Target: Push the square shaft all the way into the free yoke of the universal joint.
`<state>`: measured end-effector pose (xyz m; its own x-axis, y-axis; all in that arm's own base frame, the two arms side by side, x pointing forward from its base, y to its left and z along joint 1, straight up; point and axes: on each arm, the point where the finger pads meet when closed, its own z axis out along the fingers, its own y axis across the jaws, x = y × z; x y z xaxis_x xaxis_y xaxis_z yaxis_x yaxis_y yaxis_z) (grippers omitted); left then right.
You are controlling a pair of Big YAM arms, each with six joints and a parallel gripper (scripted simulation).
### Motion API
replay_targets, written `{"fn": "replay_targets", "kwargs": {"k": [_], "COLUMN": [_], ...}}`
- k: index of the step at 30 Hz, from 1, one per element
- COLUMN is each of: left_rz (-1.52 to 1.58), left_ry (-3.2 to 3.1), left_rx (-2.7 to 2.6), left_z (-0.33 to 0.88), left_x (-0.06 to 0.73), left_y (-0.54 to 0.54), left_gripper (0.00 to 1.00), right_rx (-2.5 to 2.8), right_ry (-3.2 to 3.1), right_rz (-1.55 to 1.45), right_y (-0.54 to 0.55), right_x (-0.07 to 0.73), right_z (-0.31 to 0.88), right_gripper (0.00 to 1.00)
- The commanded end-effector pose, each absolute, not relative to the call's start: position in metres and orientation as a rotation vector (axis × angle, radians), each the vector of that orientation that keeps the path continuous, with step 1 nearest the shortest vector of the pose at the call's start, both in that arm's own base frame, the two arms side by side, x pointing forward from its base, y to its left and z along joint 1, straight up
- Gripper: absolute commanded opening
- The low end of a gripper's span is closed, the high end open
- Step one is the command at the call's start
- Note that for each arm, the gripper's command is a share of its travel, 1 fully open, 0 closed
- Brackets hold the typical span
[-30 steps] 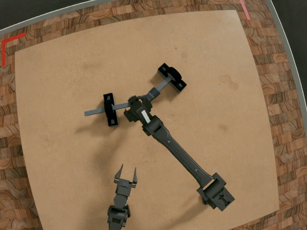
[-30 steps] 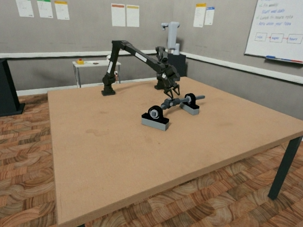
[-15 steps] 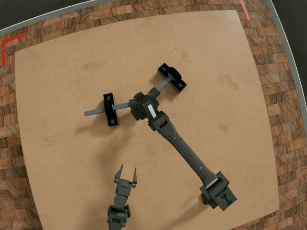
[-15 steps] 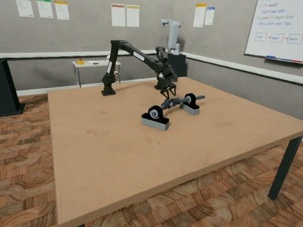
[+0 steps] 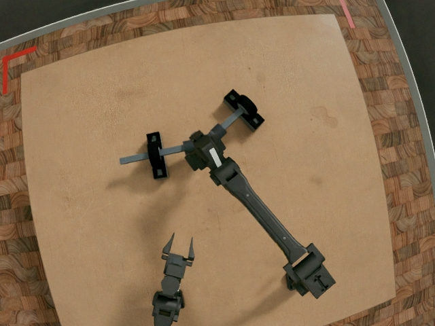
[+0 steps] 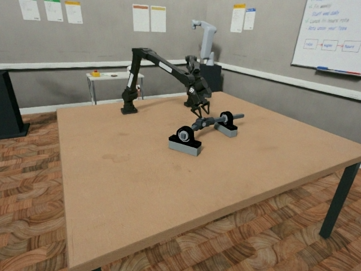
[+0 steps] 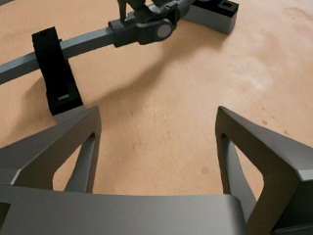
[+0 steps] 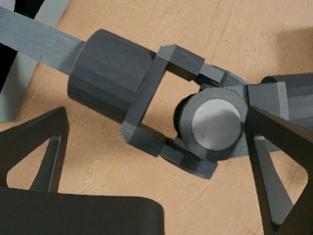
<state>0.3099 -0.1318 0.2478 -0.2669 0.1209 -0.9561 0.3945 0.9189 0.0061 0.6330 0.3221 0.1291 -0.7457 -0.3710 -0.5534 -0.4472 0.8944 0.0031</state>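
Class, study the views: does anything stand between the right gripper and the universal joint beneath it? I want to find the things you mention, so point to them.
Nothing visible stands between them: the right gripper [image 5: 200,149] [image 6: 201,110] hovers just above the universal joint [image 6: 202,123] [image 7: 157,30] [image 8: 215,123], jaws open.

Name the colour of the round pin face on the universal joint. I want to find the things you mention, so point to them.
Pale grey [image 8: 216,123]; clearest in the right wrist view.
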Motion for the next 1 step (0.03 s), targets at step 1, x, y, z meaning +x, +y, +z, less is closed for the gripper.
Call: {"fn": "replay_targets", "kwargs": {"k": [1], "left_rz": [-0.281], "left_ry": [1.817], "left_rx": [0.371], "left_z": [0.2584], "left_x": [0.3122], "left_y": [-0.1328], "left_gripper": [0.64], "right_rx": [-0.597], "right_ry": [2.441], "right_rz": [0.198], "right_y": [0.3353], "right_x": [0.6443], "right_z": [0.1568], "right_gripper": [1.0]}}
